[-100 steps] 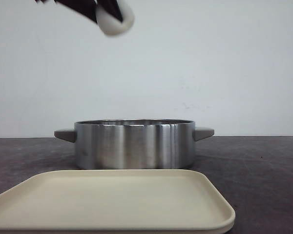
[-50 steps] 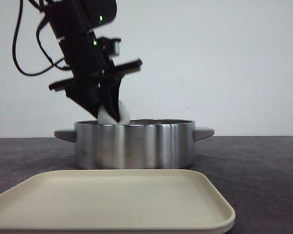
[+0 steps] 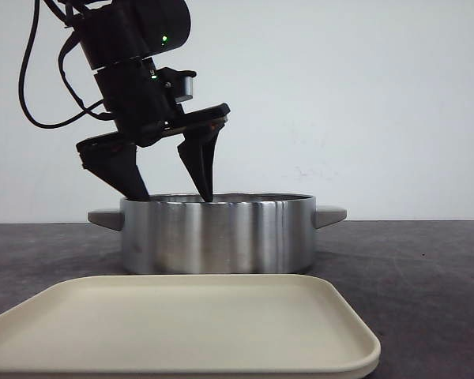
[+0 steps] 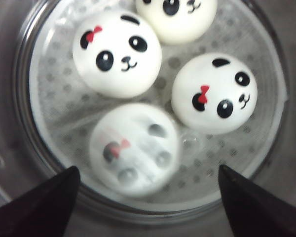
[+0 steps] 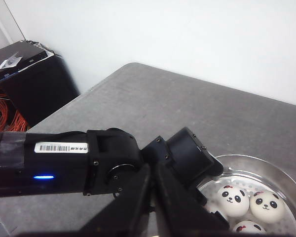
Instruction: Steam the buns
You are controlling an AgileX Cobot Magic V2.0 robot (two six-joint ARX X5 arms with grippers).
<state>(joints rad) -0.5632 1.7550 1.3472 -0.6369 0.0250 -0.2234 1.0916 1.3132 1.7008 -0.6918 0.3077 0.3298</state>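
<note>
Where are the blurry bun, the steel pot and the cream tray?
blurry bun point(image 4: 134, 149), left wrist view, its face.
steel pot point(image 3: 217, 234), front view, side wall.
cream tray point(image 3: 182, 324), front view, bare floor.

Ahead of you a plain, pale grey-white wall fills the far side of the scene, evenly lit and carrying only a few faint scuffs right of centre. Below it you see the dark grey, mottled matte tabletop running from the wall line toward the near edge. Off past the table's rounded corner, you can make out a black box-shaped cabinet against the wall, with a tangle of orange cables beside it.
</note>
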